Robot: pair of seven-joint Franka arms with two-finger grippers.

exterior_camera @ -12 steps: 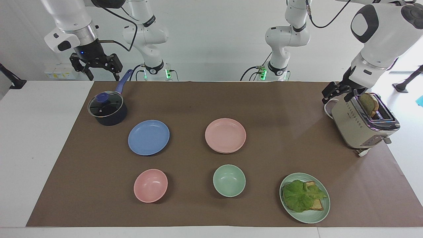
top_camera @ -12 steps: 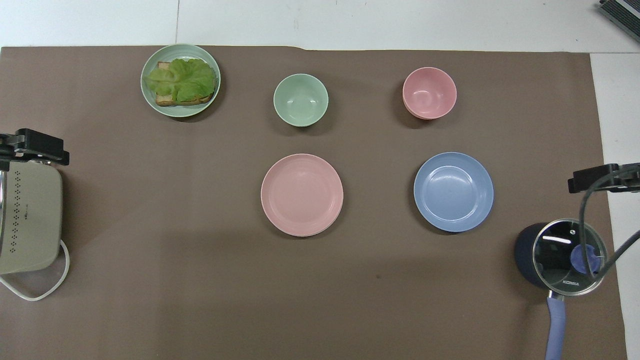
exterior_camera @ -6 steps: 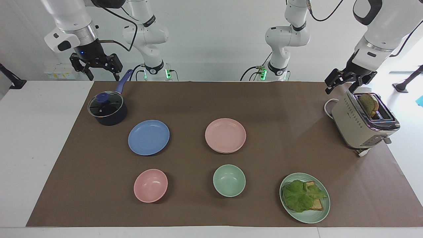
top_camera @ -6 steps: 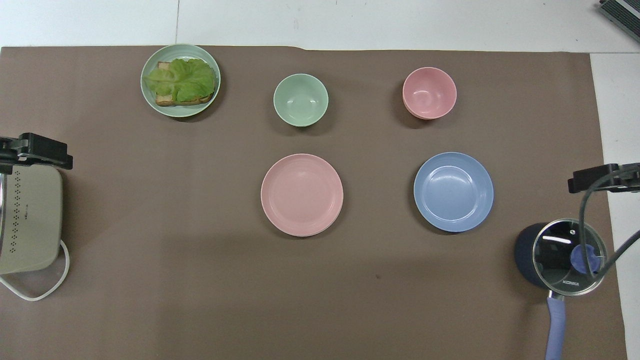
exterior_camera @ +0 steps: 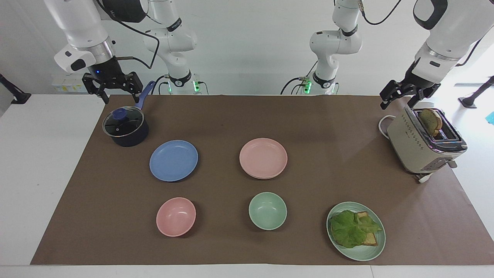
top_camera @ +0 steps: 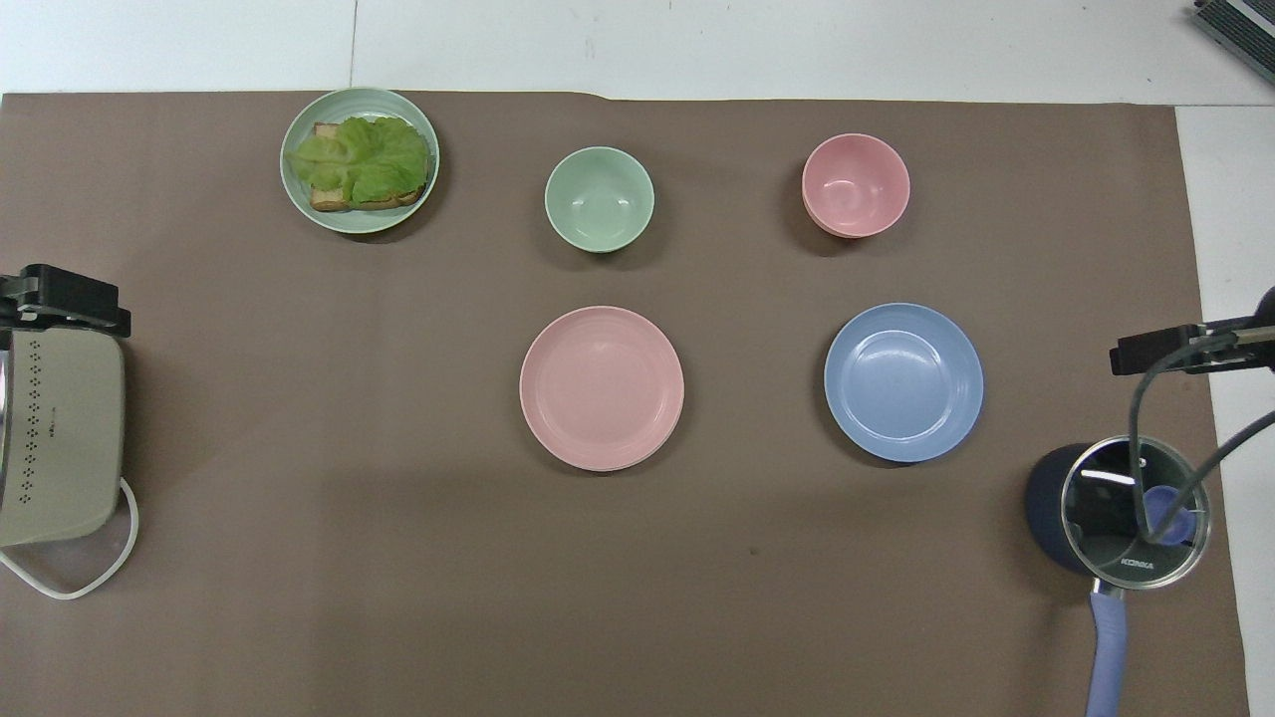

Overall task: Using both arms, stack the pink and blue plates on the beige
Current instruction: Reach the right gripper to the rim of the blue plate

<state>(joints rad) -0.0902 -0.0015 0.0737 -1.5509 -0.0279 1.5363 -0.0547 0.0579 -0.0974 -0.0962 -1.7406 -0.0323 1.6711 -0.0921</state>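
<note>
Overhead view: we see blue plate (top_camera: pixel 903 382) at 9 o'clock from right jaws, pink plate (top_camera: pixel 602 388) mid-worktop at 3 o'clock from left jaws, which hang over toaster (top_camera: pixel 60 438). Both jaws wide open, empty. Right arm's nearer blue, we judge. Beige plate: can't make out. Pot lid (top_camera: pixel 1116 498) reads "KONKA".

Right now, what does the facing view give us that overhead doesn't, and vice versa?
Facing only: both arm bases and upper links, the whole open right gripper raised over the pot, the whole open left gripper over the toaster, and the toast in its slot.

Overhead only: the pot lid's brand lettering, the full loop of the toaster cord, and a dark object at the table's corner.

Both: blue plate, pink plate, pink bowl, green bowl, green plate with lettuce on bread. Neither shows a clear beige plate.
</note>
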